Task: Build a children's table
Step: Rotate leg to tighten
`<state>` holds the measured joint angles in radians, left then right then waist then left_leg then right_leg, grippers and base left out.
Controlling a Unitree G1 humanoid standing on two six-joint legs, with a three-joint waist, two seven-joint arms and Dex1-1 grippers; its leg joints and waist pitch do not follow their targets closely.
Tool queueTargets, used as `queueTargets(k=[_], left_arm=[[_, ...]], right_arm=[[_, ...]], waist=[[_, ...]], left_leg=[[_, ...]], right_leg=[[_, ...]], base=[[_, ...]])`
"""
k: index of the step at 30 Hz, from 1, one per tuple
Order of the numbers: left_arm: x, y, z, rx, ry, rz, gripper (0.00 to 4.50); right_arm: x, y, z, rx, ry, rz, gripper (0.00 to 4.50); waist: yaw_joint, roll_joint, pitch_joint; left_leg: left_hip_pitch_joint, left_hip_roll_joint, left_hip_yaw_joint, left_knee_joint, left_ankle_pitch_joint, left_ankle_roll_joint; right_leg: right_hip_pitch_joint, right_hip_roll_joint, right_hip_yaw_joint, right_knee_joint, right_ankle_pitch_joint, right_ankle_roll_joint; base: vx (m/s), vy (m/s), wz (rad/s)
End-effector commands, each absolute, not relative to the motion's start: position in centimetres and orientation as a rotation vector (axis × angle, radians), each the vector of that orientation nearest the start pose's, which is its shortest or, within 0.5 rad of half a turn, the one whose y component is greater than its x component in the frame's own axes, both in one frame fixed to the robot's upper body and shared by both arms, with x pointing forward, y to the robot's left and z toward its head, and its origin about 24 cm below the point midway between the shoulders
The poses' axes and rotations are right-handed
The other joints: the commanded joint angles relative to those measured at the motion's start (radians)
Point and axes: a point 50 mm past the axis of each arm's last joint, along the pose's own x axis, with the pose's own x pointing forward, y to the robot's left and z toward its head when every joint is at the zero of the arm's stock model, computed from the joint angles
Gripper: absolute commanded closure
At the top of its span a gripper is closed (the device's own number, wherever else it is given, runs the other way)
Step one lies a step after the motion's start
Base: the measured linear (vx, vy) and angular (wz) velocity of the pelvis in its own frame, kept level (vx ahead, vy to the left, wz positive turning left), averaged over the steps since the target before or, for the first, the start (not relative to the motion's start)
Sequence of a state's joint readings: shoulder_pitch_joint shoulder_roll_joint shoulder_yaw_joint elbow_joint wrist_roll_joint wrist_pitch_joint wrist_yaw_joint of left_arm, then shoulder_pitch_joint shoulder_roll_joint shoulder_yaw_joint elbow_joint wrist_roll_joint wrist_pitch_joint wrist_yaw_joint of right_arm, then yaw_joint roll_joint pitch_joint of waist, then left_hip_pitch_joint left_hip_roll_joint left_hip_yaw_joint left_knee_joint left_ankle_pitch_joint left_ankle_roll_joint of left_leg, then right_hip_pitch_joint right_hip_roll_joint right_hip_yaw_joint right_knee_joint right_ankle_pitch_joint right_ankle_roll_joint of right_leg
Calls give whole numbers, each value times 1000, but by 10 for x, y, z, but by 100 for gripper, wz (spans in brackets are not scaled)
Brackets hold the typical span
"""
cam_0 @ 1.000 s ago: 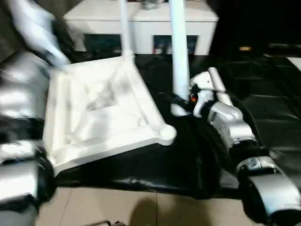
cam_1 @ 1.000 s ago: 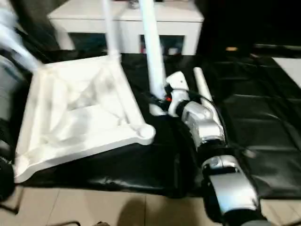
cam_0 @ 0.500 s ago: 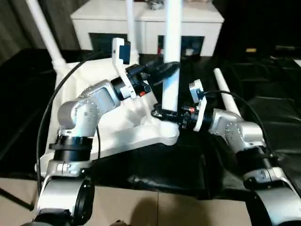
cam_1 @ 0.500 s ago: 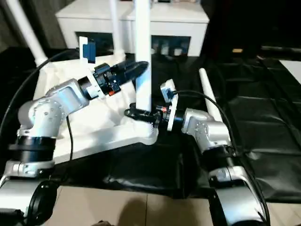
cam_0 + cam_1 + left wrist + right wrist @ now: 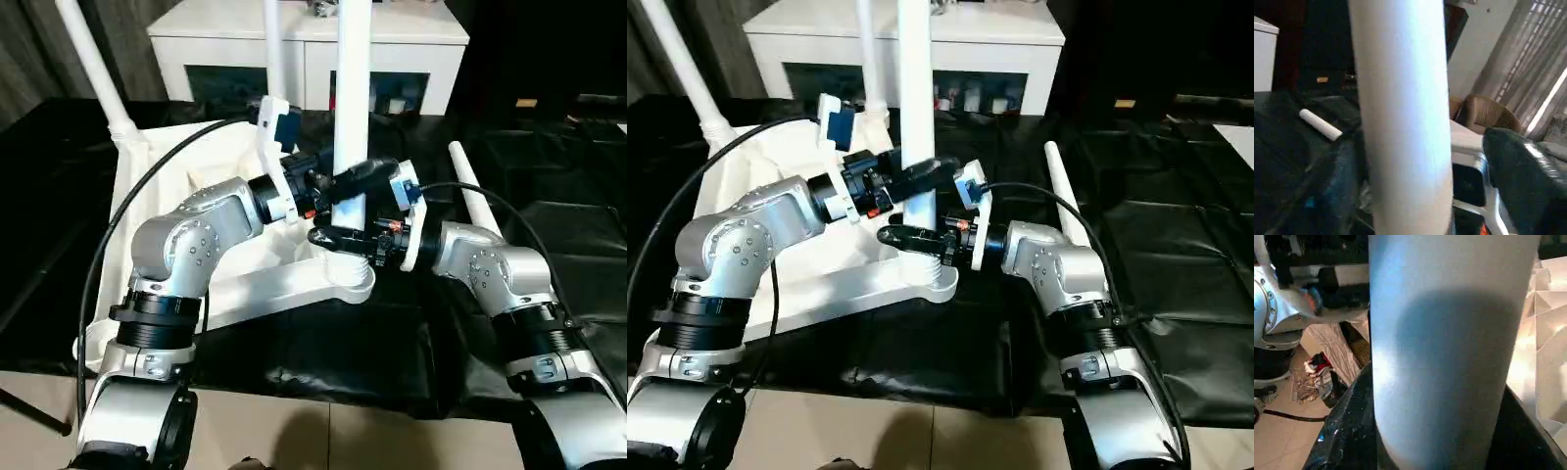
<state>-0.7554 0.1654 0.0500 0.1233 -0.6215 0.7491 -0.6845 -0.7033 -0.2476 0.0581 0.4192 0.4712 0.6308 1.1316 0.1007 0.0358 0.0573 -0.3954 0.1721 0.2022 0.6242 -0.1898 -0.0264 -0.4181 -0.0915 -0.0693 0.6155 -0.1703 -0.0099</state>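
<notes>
The white tabletop (image 5: 265, 289) lies underside up on the black sheet. One leg (image 5: 351, 108) stands upright at its near right corner socket (image 5: 351, 279). My right gripper (image 5: 335, 238) is shut on this leg just above the socket. My left gripper (image 5: 361, 182) sits a little higher around the same leg, open, with a gap between one finger (image 5: 1518, 171) and the leg (image 5: 1400, 122). Two more legs (image 5: 93, 73) (image 5: 275, 59) rise from the far corners. A loose leg (image 5: 475, 196) lies on the sheet to the right.
A white cabinet (image 5: 304, 39) with dark glass doors stands behind the tabletop. The black sheet (image 5: 578, 235) covers the work table to the right, and beige tiles (image 5: 323, 431) run along the front. A black cable (image 5: 108, 255) loops from my left arm.
My left arm has swung in from the left, and its gripper has come around the upright leg and slid lower towards the right gripper, jaws widening. The right gripper keeps its hold.
</notes>
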Motion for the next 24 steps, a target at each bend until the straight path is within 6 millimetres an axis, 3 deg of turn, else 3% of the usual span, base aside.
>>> queueTargets(k=[1,5,6,10,14,24], left_arm=[[335,84,199,-373,26,-1077,91],[339,86,201,-395,11,-1034,110],[342,88,201,-392,4,-997,137],[345,88,202,-381,-4,-962,149],[346,88,201,-341,1,-932,191],[347,88,202,-316,-16,-885,256]], right_arm=[[330,-97,128,301,253,1340,256],[330,-96,129,277,244,1334,256],[330,-95,129,269,240,1329,256],[331,-93,130,250,231,1320,256],[331,-92,130,234,222,1307,256],[338,-90,130,194,191,1229,257]], waist=[[1,-11,-78],[-1,-12,-76],[-1,-12,-75],[0,-12,-78],[0,-13,-78],[-2,-11,-78]], left_leg=[[23,55,-30,-77,-122,36],[25,56,-31,-79,-149,26],[24,56,-32,-80,-155,23],[26,55,-31,-78,-140,22],[24,55,-30,-77,-124,32],[25,55,-31,-78,-136,24]], right_leg=[[56,-61,43,-61,-151,-238],[56,-62,43,-65,-182,-233],[56,-62,43,-66,-192,-228],[55,-62,44,-63,-175,-225],[57,-62,44,-60,-145,-232],[56,-62,43,-61,-154,-231]], base=[[0,0,0],[0,0,0],[0,0,0],[0,0,0],[0,0,0],[0,0,0]])
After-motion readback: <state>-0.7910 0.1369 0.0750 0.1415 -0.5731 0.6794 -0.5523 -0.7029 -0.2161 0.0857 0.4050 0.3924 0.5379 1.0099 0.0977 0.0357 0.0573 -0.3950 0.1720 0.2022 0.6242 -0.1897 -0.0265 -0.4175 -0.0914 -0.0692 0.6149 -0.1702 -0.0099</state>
